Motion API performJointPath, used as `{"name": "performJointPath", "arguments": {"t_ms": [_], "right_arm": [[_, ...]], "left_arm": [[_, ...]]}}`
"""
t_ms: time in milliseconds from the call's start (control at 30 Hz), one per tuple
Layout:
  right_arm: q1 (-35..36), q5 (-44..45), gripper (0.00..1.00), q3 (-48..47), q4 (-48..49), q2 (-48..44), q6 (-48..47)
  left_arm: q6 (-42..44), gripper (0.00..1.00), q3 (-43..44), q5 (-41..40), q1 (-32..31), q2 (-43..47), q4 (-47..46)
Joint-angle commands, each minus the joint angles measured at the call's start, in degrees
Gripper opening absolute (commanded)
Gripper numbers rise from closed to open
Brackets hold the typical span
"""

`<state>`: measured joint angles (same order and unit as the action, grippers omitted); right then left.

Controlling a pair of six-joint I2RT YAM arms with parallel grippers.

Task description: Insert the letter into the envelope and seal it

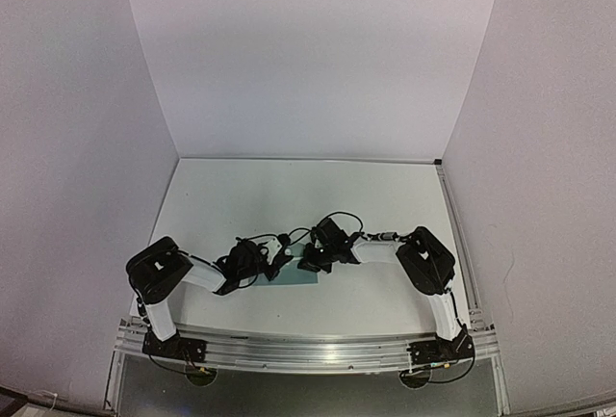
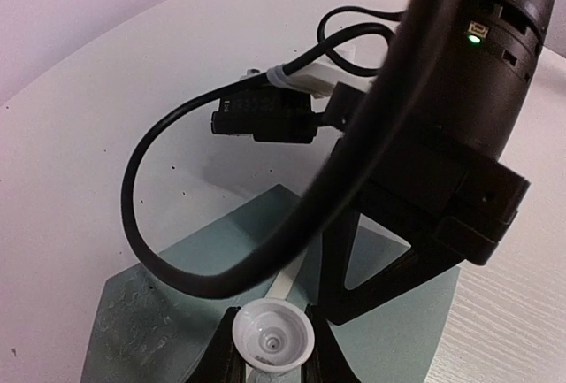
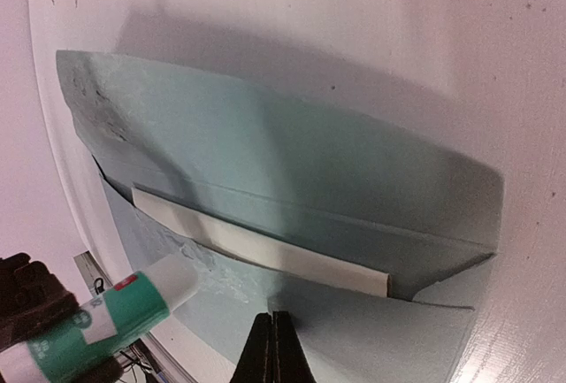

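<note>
From above, both arms fold inward over the near middle of the table (image 1: 289, 195), and the envelope (image 1: 298, 278) is only a teal sliver between them; the grips cannot be read there. The right wrist view shows more: the envelope lies open, flap spread flat to the far side, and the letter (image 3: 256, 255) sits inside the pocket with just a cream strip of its edge showing. The right gripper (image 3: 272, 348) is clenched, empty, its tips resting on the envelope's front panel. At the lower left of that view a glue stick (image 3: 133, 308) with a green label points at the pocket's edge. The left wrist view shows this stick end-on, clamped in the left gripper (image 2: 272, 363) over the envelope. The table is white and speckled, enclosed by plain white walls (image 1: 308, 51) on three sides.
</note>
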<state>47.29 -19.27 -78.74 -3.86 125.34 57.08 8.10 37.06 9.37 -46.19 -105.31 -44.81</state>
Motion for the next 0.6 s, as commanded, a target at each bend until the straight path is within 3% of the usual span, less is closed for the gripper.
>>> {"name": "performJointPath", "arguments": {"t_ms": [0, 400, 567], "right_arm": [[1.20, 2.99, 0.00, 1.96, -8.69, 4.15, -0.51], [1.19, 2.90, 0.00, 2.45, -8.42, 3.62, -0.83], [1.21, 3.01, 0.00, 3.14, -8.44, 3.35, -0.74]], "left_arm": [[-1.48, 0.00, 2.06, 2.76, -0.16, -1.85, -3.74], [3.80, 0.00, 1.82, -0.74, 0.01, -4.64, -5.12], [4.25, 0.00, -2.57, -2.11, 0.05, -3.51, -4.68]]}}
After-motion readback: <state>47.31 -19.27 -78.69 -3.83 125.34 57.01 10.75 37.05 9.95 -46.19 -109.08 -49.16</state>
